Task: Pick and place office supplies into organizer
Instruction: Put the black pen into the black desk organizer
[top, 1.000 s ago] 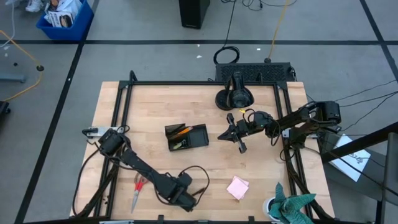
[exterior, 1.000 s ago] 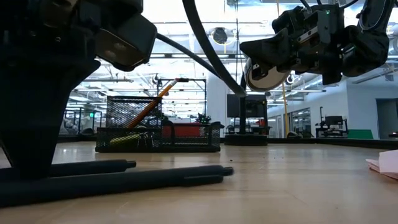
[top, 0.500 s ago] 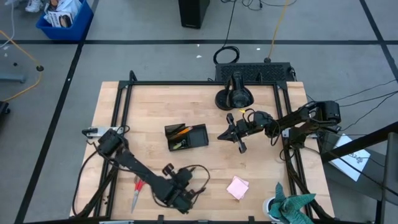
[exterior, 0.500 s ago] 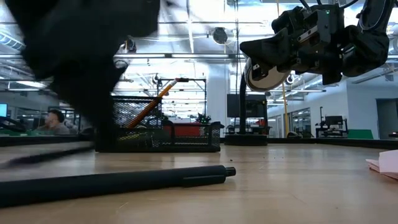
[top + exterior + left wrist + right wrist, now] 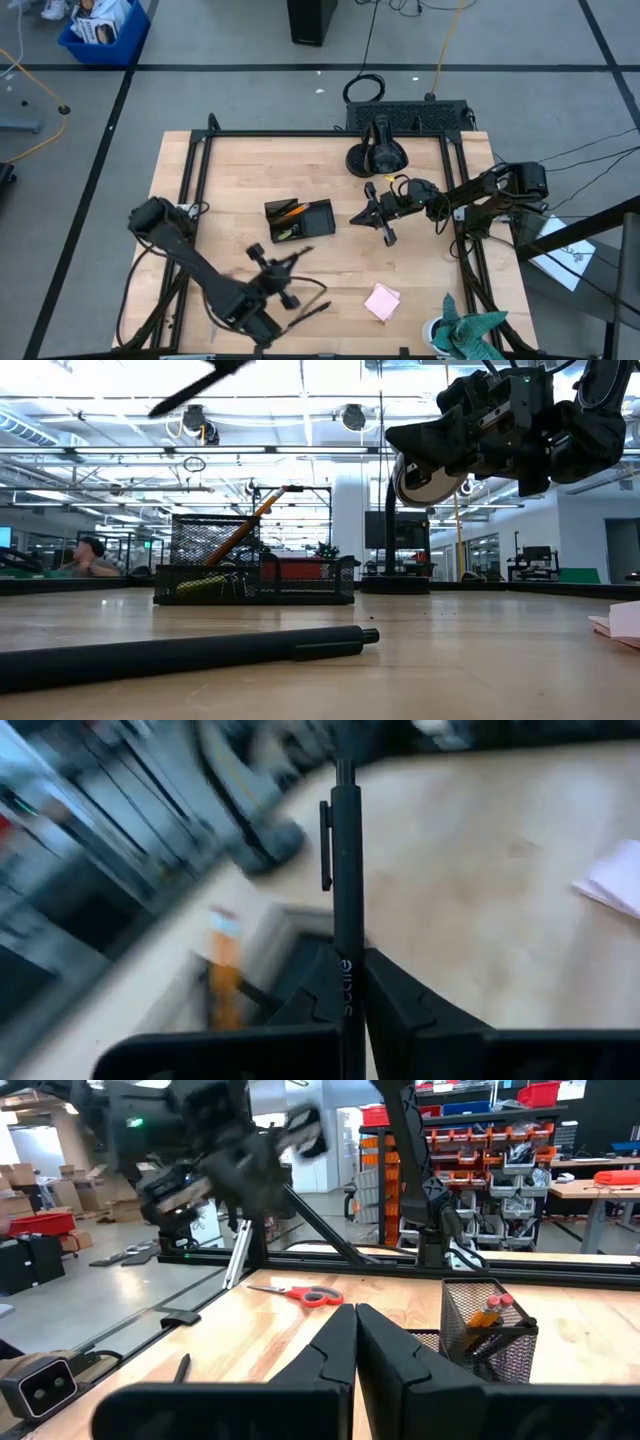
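My left gripper (image 5: 272,272) hangs over the table's near middle, shut on a black pen (image 5: 345,870) that points away from it; the picture of it is blurred. A second black pen (image 5: 190,650) lies flat on the table. The organizer (image 5: 300,220), a black mesh tray with orange pencils in it, stands at the table's middle. Red-handled scissors (image 5: 300,1293) lie on the wood, and the pink sticky-note pad (image 5: 382,300) lies near the front right. My right gripper (image 5: 378,215) waits shut above the table, right of the organizer. My left gripper pinches the pen's barrel (image 5: 347,988) between its two fingers. The fingers lie along the pen, which sticks out forward past their tips, its clip end (image 5: 328,830) away from the gripper. The pen is lifted clear of the table.
A round black camera-stand base (image 5: 375,155) stands at the far middle. A teal cloth (image 5: 470,330) sits in a cup at the front right corner. Black frame rails (image 5: 200,170) run along the table's sides. Bare wood lies between the organizer and the pad.
My left gripper has risen from the table near its front edge and swung toward the organizer, rolling its wrist. It has carried one black pen up clear of the wood. The other pen has stayed where it lay.
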Controlling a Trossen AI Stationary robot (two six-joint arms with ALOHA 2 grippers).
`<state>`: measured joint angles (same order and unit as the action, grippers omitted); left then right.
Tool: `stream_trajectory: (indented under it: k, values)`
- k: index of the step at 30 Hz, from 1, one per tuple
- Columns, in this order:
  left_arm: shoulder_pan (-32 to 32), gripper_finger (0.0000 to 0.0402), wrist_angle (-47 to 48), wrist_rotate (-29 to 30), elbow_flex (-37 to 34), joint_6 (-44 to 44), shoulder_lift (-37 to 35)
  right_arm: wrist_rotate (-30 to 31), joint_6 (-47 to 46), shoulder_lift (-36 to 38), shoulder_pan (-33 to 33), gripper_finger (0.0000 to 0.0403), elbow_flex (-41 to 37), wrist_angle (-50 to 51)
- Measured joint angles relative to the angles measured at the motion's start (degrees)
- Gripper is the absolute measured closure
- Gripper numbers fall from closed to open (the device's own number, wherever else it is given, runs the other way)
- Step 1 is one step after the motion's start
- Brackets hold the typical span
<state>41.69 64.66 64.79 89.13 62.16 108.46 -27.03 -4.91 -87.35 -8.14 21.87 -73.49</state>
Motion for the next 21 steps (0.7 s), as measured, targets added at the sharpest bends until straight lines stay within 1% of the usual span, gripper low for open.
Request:
stream_trajectory:
  k: [3, 6, 8, 10, 12, 16, 18, 21]
  values:
    - [0.57, 0.0379, 1.63, 5.74, -4.06, 1.33, -5.25, 0.0, 0.0, 0.0, 0.0, 0.0399, -0.01, 0.02]
    - [1.56, 0.0379, 1.51, 8.58, -12.06, 4.56, -11.53, 0.0, 0.0, 0.0, 0.0, 0.0399, 0.0, 0.02]
    - [1.6, 0.0386, -0.14, 10.59, -17.39, 6.61, -16.32, -0.02, 0.01, 0.0, 0.0, 0.0399, 0.0, -0.02]
    - [1.27, 0.0393, -2.97, 10.9, -22.73, 5.9, -21.08, 0.01, 0.12, 0.0, 0.0, 0.0399, 0.0, -0.02]
    - [0.15, 0.0394, -9.52, 10.74, -27.57, 0.89, -25.03, 0.09, 0.17, 0.0, 0.0, 0.0399, 0.0, -0.17]
    - [-4.1, 0.0385, -25.06, 7.08, -35.88, -14.94, -32.68, 0.17, 0.2, 0.0, 0.0, 0.0399, 0.0, -1.78]
    - [-7.29, 0.0382, -34.05, 2.74, -39.67, -24.75, -35.67, 0.23, 0.17, 0.0, 0.0, 0.0399, 0.0, -2.22]
    - [-12.49, 0.0387, -49.09, -6.38, -44.76, -40.69, -39.88, 0.73, 0.2, 0.0, 0.0, 0.0399, 0.0, -2.16]
